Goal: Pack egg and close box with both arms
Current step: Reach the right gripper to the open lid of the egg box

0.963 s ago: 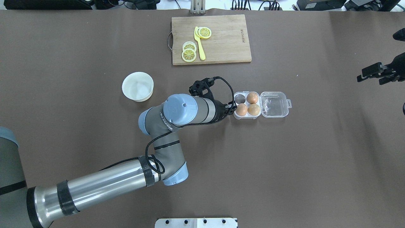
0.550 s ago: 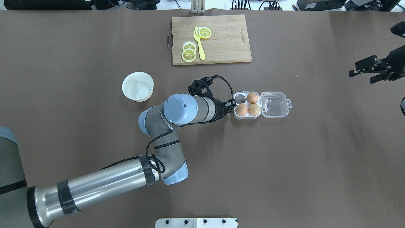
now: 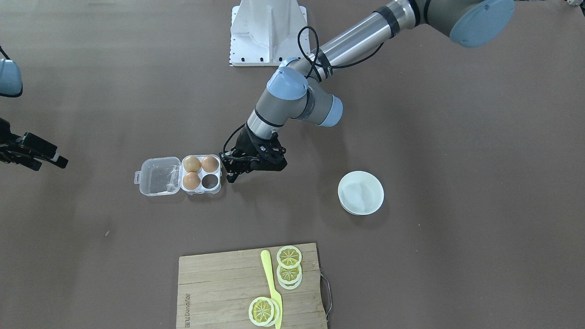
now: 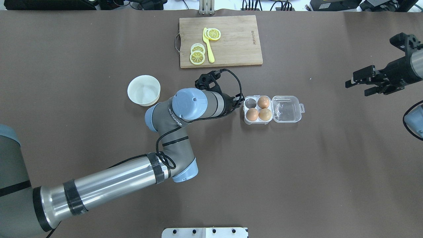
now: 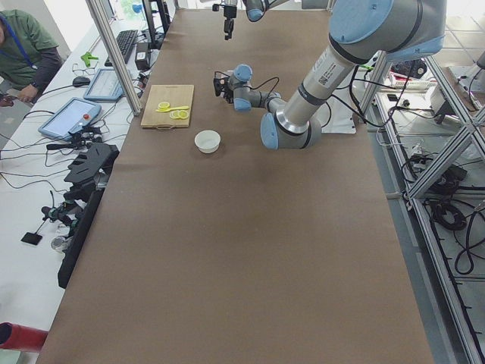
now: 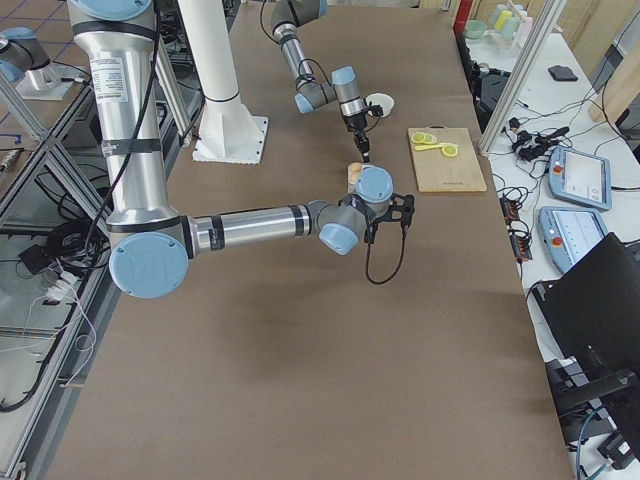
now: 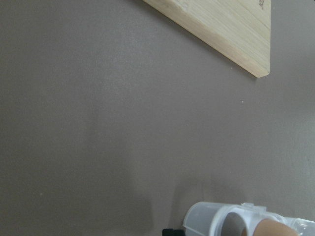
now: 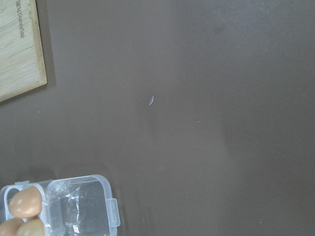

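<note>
Brings wide-spread right fingers (image 4: 362,74) nearer the small clear plastic four-cell box (image 4: 287,112) holding three fragile light-brown eggs (image 4: 252,114), beside closed left fingers (image 3: 231,176); calls for gently pinching the flimsy lid's latch tab (image 4: 301,108).

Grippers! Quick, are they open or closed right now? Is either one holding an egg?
Left gripper: closed, holding nothing.
Right gripper: open, holding nothing.
</note>
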`<action>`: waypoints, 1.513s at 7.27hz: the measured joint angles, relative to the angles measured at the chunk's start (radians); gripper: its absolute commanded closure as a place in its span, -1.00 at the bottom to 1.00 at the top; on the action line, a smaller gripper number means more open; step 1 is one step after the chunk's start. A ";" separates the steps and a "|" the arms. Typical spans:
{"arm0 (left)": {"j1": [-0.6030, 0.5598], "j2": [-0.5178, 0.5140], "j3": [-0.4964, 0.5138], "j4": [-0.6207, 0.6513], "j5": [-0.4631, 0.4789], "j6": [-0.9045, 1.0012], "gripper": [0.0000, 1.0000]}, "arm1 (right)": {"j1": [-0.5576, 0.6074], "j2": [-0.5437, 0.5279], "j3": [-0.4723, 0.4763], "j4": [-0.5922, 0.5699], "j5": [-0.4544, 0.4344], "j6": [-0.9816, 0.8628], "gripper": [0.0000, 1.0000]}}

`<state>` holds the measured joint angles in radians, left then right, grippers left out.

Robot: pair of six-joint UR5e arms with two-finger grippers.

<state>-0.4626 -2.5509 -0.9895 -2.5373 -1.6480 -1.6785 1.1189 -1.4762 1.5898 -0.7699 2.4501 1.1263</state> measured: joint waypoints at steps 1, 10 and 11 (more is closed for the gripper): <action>0.000 -0.009 0.007 0.000 0.000 0.000 1.00 | -0.021 -0.002 -0.006 0.059 -0.006 0.060 -0.76; 0.013 -0.020 0.012 -0.003 -0.001 -0.001 1.00 | -0.234 0.036 -0.170 0.556 -0.285 0.372 -0.34; 0.013 -0.019 0.012 -0.003 -0.001 0.000 1.00 | -0.253 0.040 -0.177 0.571 -0.319 0.387 -0.33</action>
<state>-0.4496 -2.5700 -0.9771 -2.5402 -1.6490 -1.6787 0.8660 -1.4366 1.4133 -0.1986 2.1309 1.5135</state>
